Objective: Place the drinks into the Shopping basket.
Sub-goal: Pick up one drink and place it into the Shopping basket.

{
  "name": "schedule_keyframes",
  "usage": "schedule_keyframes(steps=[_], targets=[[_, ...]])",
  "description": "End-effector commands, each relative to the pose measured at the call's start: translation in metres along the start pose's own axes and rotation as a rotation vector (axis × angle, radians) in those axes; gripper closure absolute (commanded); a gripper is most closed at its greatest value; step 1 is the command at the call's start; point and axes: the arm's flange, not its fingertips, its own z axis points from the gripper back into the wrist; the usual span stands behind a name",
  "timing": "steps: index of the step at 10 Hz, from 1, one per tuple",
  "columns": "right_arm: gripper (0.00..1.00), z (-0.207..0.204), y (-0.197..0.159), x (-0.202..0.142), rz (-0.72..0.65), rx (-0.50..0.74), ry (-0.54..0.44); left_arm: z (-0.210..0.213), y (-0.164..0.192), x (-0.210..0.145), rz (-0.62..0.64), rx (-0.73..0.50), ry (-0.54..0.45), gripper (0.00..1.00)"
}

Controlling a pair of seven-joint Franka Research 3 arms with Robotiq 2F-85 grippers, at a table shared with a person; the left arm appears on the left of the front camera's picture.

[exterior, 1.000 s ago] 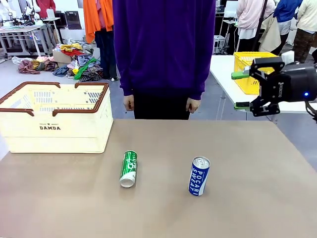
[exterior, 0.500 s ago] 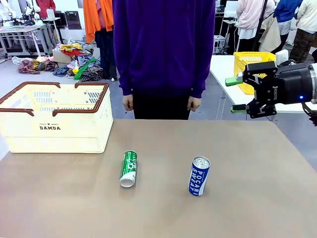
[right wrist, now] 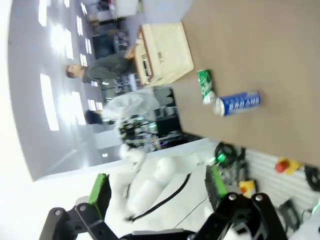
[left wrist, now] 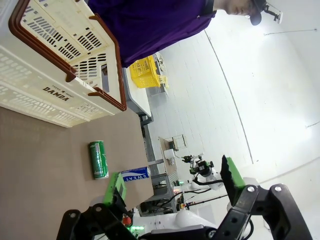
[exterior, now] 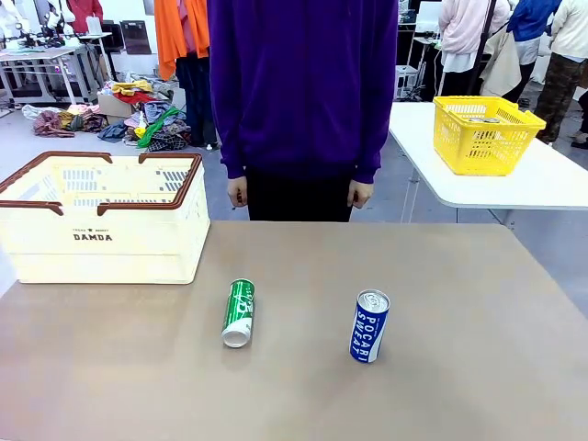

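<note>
The left arm's fingers and the right arm's fingers were spread apart, grasping nothing. A green metal can and a blue "POCARI SWEAT" can sat at lower centre on the brown surface, outside the cream slotted basket at the left.

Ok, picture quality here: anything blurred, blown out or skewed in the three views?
Front view: sharp and evenly lit, only soft shadows under the green can and the blue can. Left wrist view: crisp but rolled sideways, the pale wall at right washed out. Right wrist view: smeared all over, with white glare along the left edge.
</note>
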Motion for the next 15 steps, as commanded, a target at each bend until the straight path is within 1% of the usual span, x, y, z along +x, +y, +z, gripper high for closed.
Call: schedule_keyframes(steps=[1, 2, 3, 4, 10, 11, 12, 13, 14, 15], targets=[[0.0, 0.03, -0.004, 0.022, -0.101, 0.144, 0.14, 0.002, -0.001, -0.002, -0.011, 0.001, 0.016, 0.0], [0.0, 0.036, -0.02, 0.022, -0.118, 0.178, 0.133, 0.002, -0.001, -0.002, -0.011, 0.001, 0.016, 0.0], [0.0, 0.037, -0.034, 0.022, -0.123, 0.222, 0.149, 0.002, -0.001, -0.002, -0.011, 0.001, 0.016, 0.0], [0.0, 0.041, -0.017, 0.005, -0.096, 0.139, 0.107, 0.002, -0.001, -0.002, -0.011, 0.001, 0.016, 0.0], [0.0, 0.041, -0.017, 0.005, -0.096, 0.139, 0.107, 0.002, -0.001, -0.002, -0.011, 0.001, 0.016, 0.0], [0.0, 0.041, -0.017, 0.005, -0.096, 0.139, 0.107, 0.0, 0.0, 0.0, 0.0, 0.0, 0.0, 0.0], [0.0, 0.041, -0.017, 0.005, -0.096, 0.139, 0.107, -0.048, -0.024, -0.022, -0.057, 0.1, 0.149, 0.0], [0.0, 0.041, -0.017, 0.005, -0.096, 0.139, 0.107, -0.108, -0.05, -0.061, -0.091, 0.224, 0.407, 0.0], [0.0, 0.041, -0.017, 0.005, -0.096, 0.139, 0.107, -0.157, -0.065, -0.098, -0.167, 0.335, 0.612, 0.0], [0.0, 0.041, -0.017, 0.005, -0.096, 0.139, 0.107, -0.203, -0.077, -0.129, -0.21, 0.434, 0.72, 0.0]])
